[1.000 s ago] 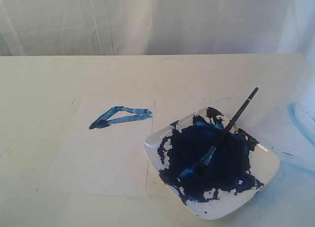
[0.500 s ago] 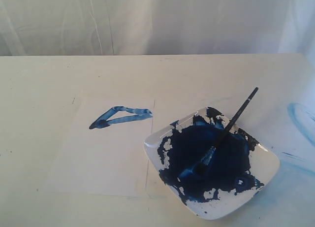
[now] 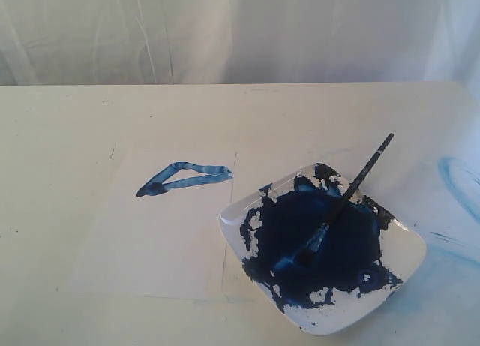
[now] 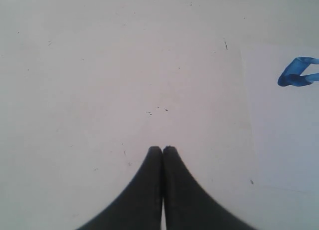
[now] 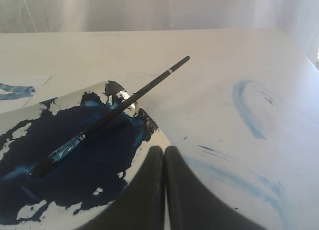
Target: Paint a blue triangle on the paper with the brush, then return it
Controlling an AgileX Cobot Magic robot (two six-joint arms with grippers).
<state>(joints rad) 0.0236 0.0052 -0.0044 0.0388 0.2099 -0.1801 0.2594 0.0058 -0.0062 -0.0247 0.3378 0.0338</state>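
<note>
1. The blue triangle [image 3: 182, 178] sits in the upper part of the paper [image 3: 157, 241], left of centre in the exterior view. Its outline is closed and darkest at the left tip.
2. The brush [image 3: 349, 192] rests in the white square plate [image 3: 409, 248] at lower right. Its bristles are down in the dark-blue paint, and the black handle leans over the far rim towards the upper right. Nothing grips it.
3. The left gripper [image 4: 163, 150] hovers over the table [image 3: 75, 121] beside the paper's edge, fingers pressed together with nothing between them.
4. The right gripper [image 5: 165, 149] hovers well back from the plate, likewise closed tight and empty, well away from the brush.
5. Neither arm shows in the exterior view.
6. Both painting and return look done, so the task seems to be at its end.
7. What remains is likely only a clean retreat. The right gripper is already well back from the rim and should stay clear of the plate or the wet paint.
</note>
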